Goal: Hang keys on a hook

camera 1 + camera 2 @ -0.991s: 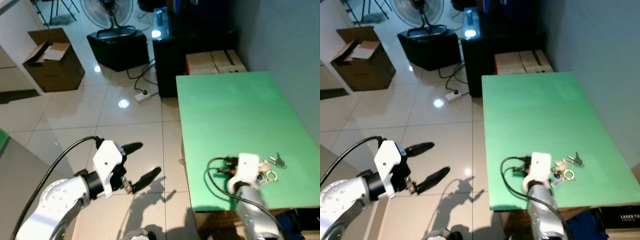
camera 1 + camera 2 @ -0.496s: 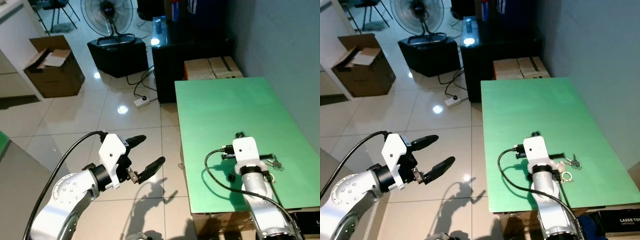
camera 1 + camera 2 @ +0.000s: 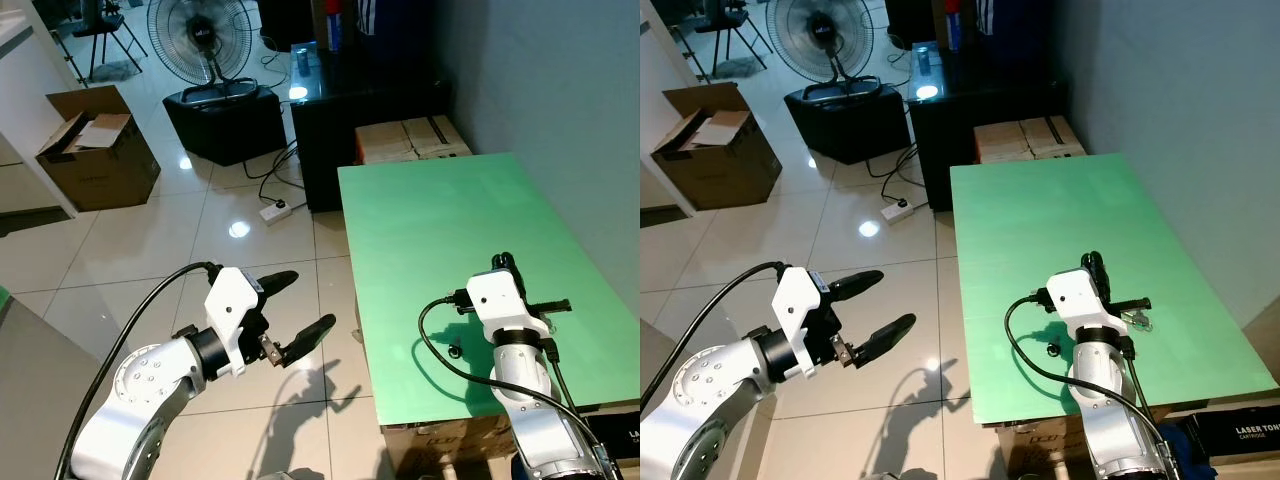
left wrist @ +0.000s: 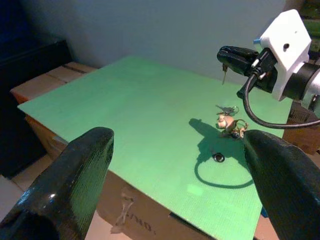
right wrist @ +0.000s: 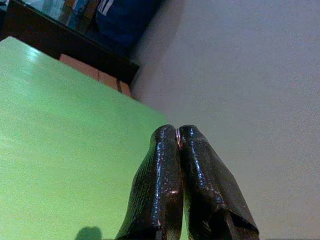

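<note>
Lifting stage, by my reading: right gripper [image 4: 231, 56] is raised above the green table [image 3: 440, 230] near its right edge, fingers pinched on a thin metal ring, one small key [image 4: 223, 74] dangling beneath. Key bunch [image 4: 229, 120] with pale charm and rings lies on the table below, toward the near right corner. Left gripper [image 3: 290, 312] hangs over the floor, fingers wide. No hook identifiable; next move requires locating one.

Sharp, evenly lit; floor [image 3: 150, 230] glare (overhead lamps).
</note>
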### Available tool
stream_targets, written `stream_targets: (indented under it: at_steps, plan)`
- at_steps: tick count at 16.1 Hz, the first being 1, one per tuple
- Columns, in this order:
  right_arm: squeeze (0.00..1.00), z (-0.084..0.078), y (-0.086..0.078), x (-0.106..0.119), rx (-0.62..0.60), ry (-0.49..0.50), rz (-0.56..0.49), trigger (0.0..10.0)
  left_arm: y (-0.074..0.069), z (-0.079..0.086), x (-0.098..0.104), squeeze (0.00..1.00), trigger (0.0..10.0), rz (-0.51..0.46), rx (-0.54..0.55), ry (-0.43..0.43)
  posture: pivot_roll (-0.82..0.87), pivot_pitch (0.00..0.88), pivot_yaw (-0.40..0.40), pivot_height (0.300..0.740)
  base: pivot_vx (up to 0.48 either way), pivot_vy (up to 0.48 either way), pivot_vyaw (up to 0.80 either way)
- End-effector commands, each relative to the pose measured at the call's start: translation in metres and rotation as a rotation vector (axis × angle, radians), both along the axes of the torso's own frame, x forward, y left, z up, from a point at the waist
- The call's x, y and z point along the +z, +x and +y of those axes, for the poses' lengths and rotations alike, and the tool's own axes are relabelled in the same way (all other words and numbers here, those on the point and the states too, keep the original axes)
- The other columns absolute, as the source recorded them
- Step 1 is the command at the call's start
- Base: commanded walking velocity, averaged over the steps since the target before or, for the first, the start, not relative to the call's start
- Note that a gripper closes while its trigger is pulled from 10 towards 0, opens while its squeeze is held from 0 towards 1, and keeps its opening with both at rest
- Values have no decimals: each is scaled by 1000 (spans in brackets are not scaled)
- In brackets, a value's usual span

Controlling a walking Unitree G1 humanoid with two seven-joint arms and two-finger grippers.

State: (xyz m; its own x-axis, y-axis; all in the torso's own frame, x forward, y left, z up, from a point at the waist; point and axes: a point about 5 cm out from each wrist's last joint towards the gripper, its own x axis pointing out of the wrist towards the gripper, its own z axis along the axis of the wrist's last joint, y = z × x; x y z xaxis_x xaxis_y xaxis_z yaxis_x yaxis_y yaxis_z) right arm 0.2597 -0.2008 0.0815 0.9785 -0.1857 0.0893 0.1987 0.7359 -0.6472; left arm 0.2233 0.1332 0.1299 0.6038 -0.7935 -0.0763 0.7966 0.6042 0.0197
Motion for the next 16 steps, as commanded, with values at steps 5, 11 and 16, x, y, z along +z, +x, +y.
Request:
stream_targets:
  at_steps: [5, 11, 16]
  plan:
    - [0, 23, 4, -8, 163, 156, 81, 0, 8, 1, -3, 0, 10000, -18, 29, 35, -33, 5, 127, 740, 0, 0, 0]
    - [0, 39, 12, -53, 243, 165, 385, 10000, -3, 5, -4, 0, 10000, 4, 7, 66, 20, 80, 136, 740, 0, 0, 0]
    - [0, 35, 38, -56, 190, 163, 396, 10000, -22, 8, 1, 0, 10000, 33, -25, 98, 93, 160, 152, 740, 0, 0, 0]
